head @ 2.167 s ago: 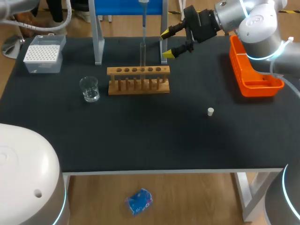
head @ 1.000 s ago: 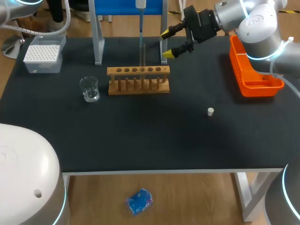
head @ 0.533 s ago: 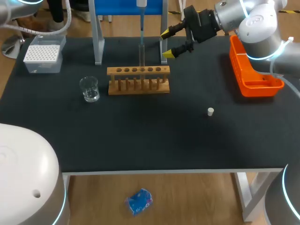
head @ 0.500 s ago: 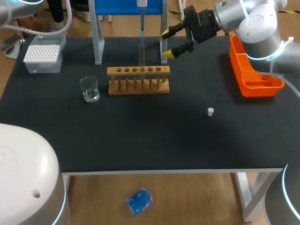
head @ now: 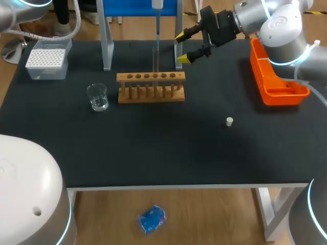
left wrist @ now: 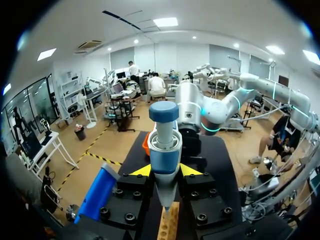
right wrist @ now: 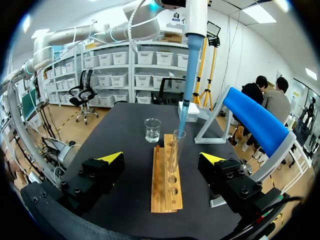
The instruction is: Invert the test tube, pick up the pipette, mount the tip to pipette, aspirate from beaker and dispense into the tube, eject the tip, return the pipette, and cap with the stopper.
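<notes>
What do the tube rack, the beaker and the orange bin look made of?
Rack: likely bare wood, matte tan with faint grain. Beaker: clear glass or plastic, see-through with glints. Orange bin: probably moulded plastic, smooth even colour.

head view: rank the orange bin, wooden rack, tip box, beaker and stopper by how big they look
1. orange bin
2. wooden rack: longer but slimmer, so close to the bin
3. tip box
4. beaker
5. stopper: by far the smallest
</notes>
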{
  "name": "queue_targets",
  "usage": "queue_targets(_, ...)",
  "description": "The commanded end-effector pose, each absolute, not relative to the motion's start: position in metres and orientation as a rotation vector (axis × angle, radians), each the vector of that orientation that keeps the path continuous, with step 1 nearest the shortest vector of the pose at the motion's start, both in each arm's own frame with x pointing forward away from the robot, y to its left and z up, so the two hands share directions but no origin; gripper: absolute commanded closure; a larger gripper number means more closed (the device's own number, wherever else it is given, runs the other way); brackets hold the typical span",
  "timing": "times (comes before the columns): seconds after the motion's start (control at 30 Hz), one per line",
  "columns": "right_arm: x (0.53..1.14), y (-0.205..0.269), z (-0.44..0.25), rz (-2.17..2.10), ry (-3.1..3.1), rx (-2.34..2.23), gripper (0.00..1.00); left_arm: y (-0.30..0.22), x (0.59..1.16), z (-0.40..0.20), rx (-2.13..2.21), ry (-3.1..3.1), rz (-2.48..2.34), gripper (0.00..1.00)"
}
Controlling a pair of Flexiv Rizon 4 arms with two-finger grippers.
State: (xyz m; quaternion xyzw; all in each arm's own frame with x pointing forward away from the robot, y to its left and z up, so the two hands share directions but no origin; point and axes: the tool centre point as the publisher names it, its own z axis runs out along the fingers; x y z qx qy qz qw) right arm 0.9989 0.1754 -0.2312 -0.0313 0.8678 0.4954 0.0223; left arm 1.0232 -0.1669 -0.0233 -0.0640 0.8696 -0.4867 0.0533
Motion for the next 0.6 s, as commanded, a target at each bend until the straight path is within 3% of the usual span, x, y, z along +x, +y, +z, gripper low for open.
queue_targets(0.03, 0.999, 0.175, -0.231, 1.535, 2.688, -0.098, 0.0, -0.165, 1.019, -0.025, -0.205, 2.648, -1.466, 1.0)
queue_targets(0.6, 0.999, 0.175, -0.231, 1.535, 2.688, -0.098, 0.0, -0.16, 1.018, -0.036, -0.229, 2.633, -1.463, 1.0)
